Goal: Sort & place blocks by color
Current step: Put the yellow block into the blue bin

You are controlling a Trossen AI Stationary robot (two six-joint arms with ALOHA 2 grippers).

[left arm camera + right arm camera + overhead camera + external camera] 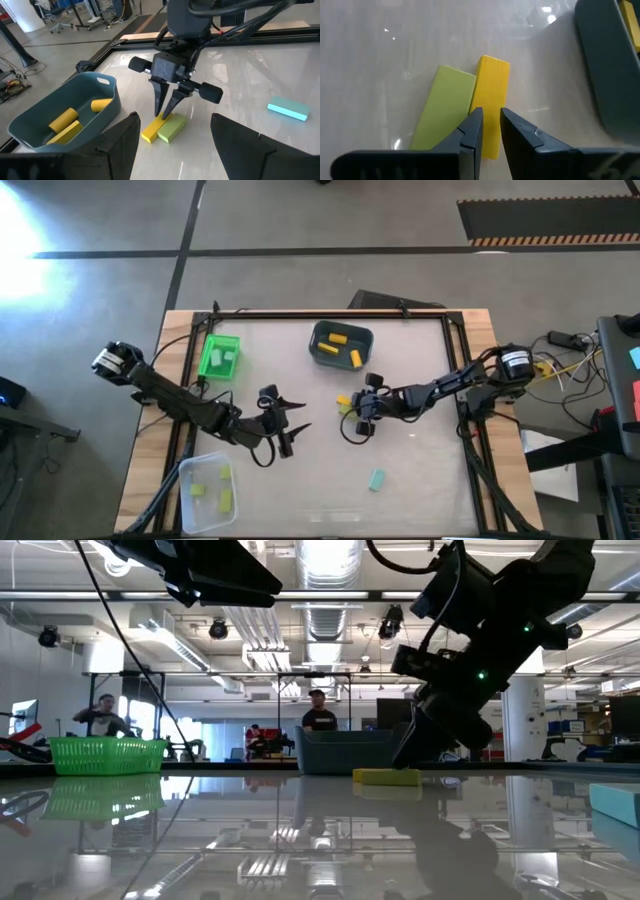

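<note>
A yellow bar [492, 82] and a pale lime bar [447, 105] lie flat side by side on the table, near its middle [343, 401]. My right gripper [491, 120] points down over the yellow bar, its fingers shut to a narrow slit. It also shows in the left wrist view [164, 115]. A teal block [376, 479] lies alone toward the near edge. My left gripper [297, 417] hangs open left of the pair, touching nothing. My right gripper comes from above, pointing down. Its fingertips [161, 114] meet the top face of the yellow bar [490, 107] near one end, beside the seam with the lime bar. The bar lies flat on the table. Whether the tips press on it or only hover, I cannot tell.
A blue-grey bin [340, 343] with yellow pieces stands just beyond the pair. A bright green bin [219, 356] holding pale pieces is at the far left. A clear bin [207, 492] with lime pieces is at the near left. People show in the room behind.
</note>
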